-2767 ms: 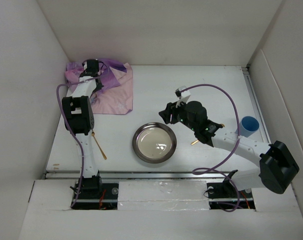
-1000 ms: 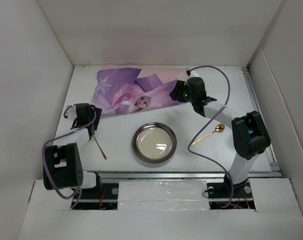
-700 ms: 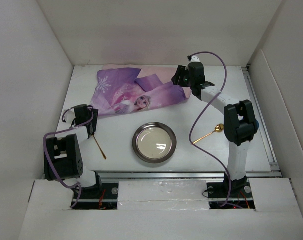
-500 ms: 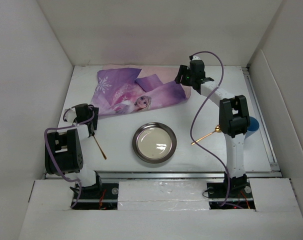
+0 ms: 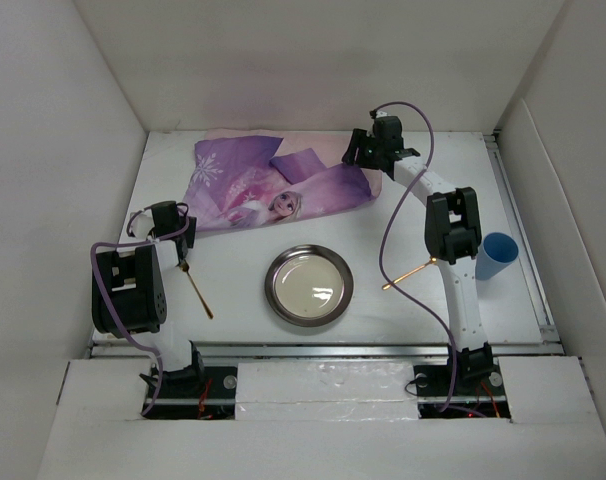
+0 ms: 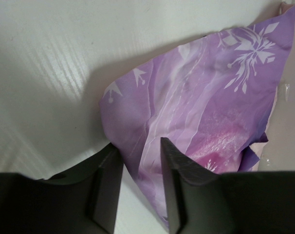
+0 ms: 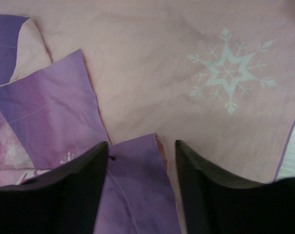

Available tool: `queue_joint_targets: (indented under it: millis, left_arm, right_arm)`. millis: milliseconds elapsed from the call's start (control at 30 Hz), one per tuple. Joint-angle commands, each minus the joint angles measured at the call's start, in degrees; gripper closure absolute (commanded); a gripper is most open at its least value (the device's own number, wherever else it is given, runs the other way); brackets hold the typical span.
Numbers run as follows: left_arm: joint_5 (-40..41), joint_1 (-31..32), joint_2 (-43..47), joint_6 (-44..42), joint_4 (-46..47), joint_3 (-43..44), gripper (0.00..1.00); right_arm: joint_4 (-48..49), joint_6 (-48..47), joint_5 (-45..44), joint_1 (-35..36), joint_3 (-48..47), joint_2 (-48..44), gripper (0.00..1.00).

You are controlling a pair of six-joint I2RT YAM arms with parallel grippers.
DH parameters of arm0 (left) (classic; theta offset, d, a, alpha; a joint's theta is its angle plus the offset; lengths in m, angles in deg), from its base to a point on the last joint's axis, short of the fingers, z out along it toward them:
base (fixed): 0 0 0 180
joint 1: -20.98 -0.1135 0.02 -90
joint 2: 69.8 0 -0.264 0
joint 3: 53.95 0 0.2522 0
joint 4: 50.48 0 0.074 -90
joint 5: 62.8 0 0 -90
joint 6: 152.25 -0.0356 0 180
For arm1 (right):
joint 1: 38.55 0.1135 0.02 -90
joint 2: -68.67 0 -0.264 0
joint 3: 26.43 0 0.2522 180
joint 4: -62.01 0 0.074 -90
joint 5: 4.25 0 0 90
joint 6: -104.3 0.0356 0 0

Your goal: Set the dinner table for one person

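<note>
Since the table fills the whole floor of the white box in front of both arms, everything turns on what lies where upon it. The purple mat sits in the far half, left of centre, with its long axis running across from left to right. It lies beyond the plate, which stands bare on the table nearer the arms. The right claw is at the mat's far right corner. Its fingers are spread wide, gripping nothing, and straddle a flap of cloth that is folded back on itself. The left claw is at the mat's near left corner, also unclenched, with the cloth's tip lying between its fingers. Each arm thus has its own end of the long axis, so a pull toward the near side seems to need both. A gold spoon and a blue cup wait to the right, and another gold utensil lies to the left.
</note>
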Motion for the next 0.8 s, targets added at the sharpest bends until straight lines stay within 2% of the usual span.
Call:
queue_joint_targets:
  millis: [0,33,67,100,133,200,233,333,367,467,533,600,700,733,767]
  left_arm:
    - [2.11,-0.34,-0.50,-1.82,-0.65,2.94,0.70]
    - [2.11,-0.34,-0.68,-1.91,-0.56,3.81,0.74]
    - [1.58,-0.34,-0.94,-2.87,-0.56,4.43,0.88]
    - [1.23,-0.34,-0.94,-3.40,-0.73,4.96,0.94]
    - [1.14,-0.34,-0.94,-3.93,-0.65,5.40,0.98]
    - [1.40,-0.34,0.36,-5.86,-0.82,6.37,1.00]
    - [1.49,-0.34,0.90,-6.56,-1.17,6.63,1.00]
    - [2.45,-0.34,4.75,-8.67,-1.09,6.38,1.00]
    - [2.89,-0.34,5.73,-8.76,-0.82,5.50,1.00]
    - [3.42,0.18,9.77,-9.20,0.15,3.65,1.00]
    - [2.90,0.98,11.79,-9.03,-0.38,3.12,1.00]
    - [2.54,1.59,13.55,-9.12,-1.08,2.24,1.00]
    - [1.49,1.59,15.57,-9.12,-1.17,0.14,1.00]
    - [0.62,1.59,16.88,-8.59,-1.26,-2.13,1.00]
    - [0.18,1.59,16.90,-8.59,-1.26,-2.15,1.00]
  right_arm:
    - [0.57,0.82,4.41,0.06,-2.66,0.60,0.42]
    - [2.49,1.17,6.68,0.06,-1.79,0.60,0.48]
    - [3.46,1.78,7.83,-0.54,-1.34,0.34,0.54]
    - [5.04,2.31,8.80,-0.55,-0.56,-0.10,0.70]
    - [8.80,2.58,11.16,-0.55,1.63,-1.50,0.81]
    - [11.19,2.67,11.54,-1.17,3.83,-3.87,1.00]
    - [13.38,2.32,10.93,-1.17,5.59,-5.62,1.00]
    - [21.62,1.52,10.40,-1.78,18.75,-16.59,1.00]
    - [22.97,0.91,10.04,-2.48,26.97,-22.89,1.00]
    - [24.92,0.38,10.47,-3.53,37.91,-31.45,1.00]
    - [26.74,0.55,10.57,-3.54,49.24,-38.40,1.00]
    - [30.27,4.67,8.91,-3.54,60.99,-44.89,1.00]
    - [28.97,6.00,5.13,-3.54,68.33,-49.92,1.00]
    - [28.70,6.09,0.51,-3.54,76.71,-57.25,0.97]
    - [28.70,6.35,0.46,-3.54,76.79,-57.32,0.91]
